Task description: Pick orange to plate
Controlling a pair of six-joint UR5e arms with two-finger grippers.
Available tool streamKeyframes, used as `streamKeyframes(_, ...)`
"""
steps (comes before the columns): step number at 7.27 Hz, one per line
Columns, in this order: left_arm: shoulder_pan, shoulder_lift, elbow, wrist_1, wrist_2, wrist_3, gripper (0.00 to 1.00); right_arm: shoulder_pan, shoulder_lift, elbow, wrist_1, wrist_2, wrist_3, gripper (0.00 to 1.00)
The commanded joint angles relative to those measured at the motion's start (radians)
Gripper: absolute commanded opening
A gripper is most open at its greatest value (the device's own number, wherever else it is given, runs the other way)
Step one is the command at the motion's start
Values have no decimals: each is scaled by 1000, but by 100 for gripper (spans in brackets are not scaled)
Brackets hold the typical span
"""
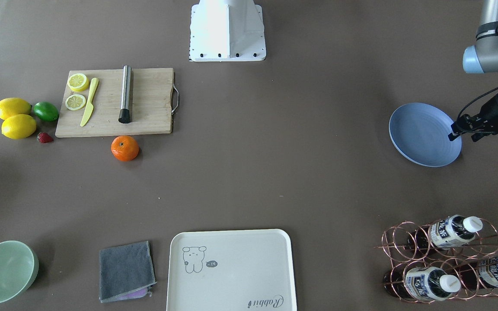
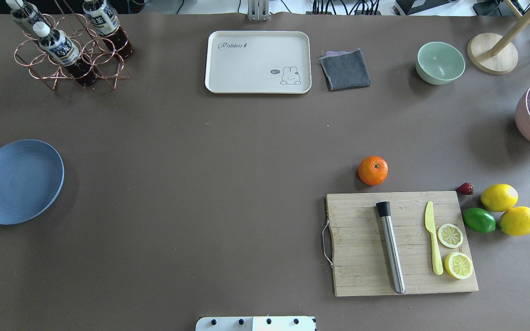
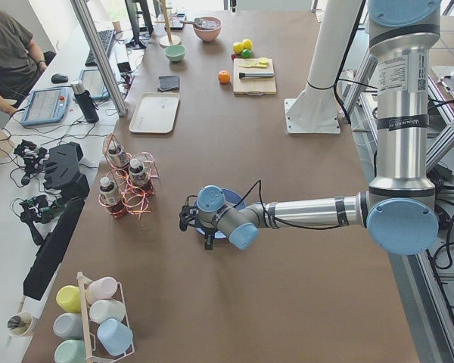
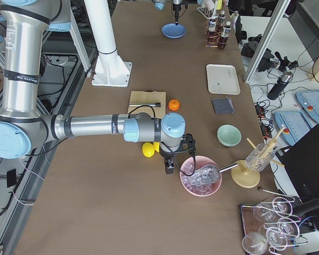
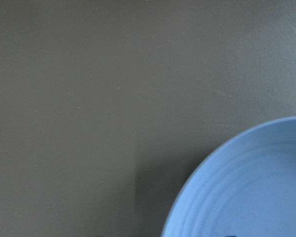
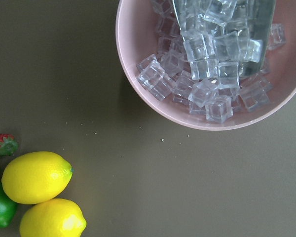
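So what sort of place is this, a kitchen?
Most likely a robotics lab staged as a drinks counter: a big robot arm beside the table, a person at tablets alongside, and props like a cutting board and a bowl of ice cubes.

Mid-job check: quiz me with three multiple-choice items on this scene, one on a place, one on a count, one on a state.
1. Where is the orange? A in the green bowl; B on the table beside the cutting board; C on the cream tray.
2. How many whole lemons are there? A two; B one; C four.
3. The plate is: A upside down; B holding fruit; C empty.
Key: B, it lies on bare table by the board's edge; A, two lie next to the lime; C, its blue surface is bare.
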Motion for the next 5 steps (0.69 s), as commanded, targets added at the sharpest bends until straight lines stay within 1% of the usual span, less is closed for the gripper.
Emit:
streamKeyframes(1,26,2,1,-5,2,-11,73,-1,1,0,0,0,6,100)
streamKeyframes(3,37,5,21,-44,2,-14,60,1,9,3,0,0,7,100)
streamKeyframes(4,38,9,14,-48,2,-19,38,-1,11,4,0,2,9,100)
streamKeyframes(5,37,14,14,-53,2,-19,0,-1,11,8,0,0,7,100)
